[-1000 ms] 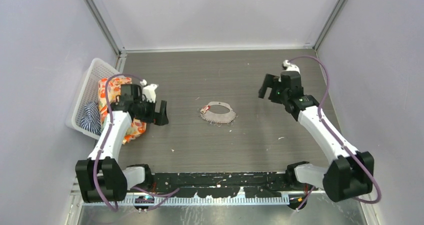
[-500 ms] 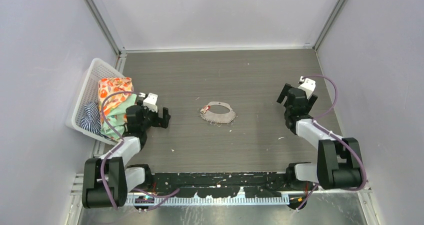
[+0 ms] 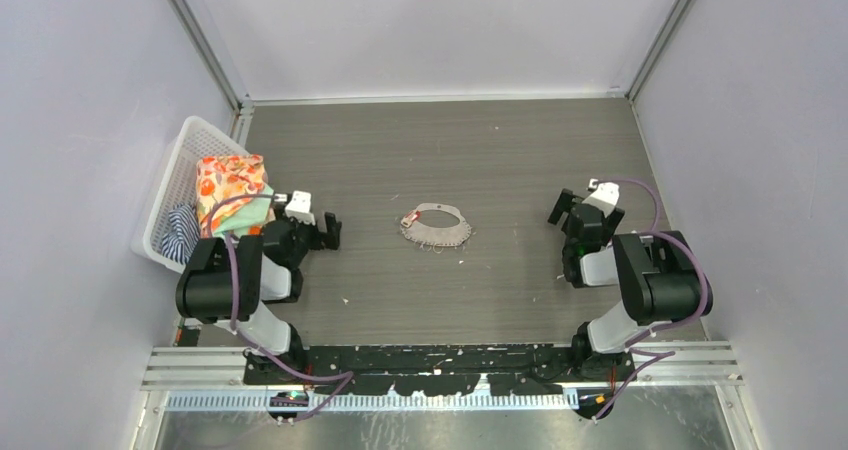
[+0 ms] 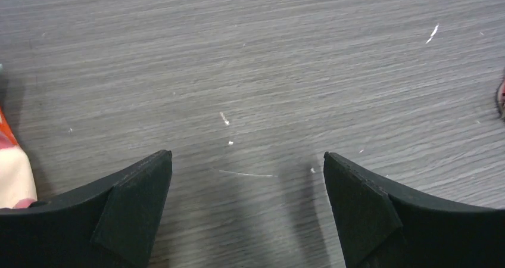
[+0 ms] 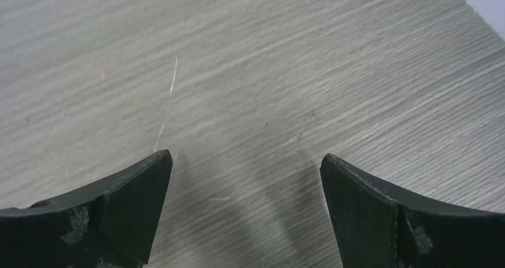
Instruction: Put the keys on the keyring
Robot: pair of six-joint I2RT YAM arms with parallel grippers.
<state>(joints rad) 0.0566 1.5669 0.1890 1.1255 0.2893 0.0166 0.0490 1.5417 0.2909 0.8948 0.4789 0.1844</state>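
Since arms point(image 3: 228, 282) folded back, keyring point(image 3: 436, 227) unmoved

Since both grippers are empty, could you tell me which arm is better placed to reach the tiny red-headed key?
Probably left. The left gripper stands open nearer the tiny red-headed key, on its side of the flat beige keyring; the right gripper would cross the ring.
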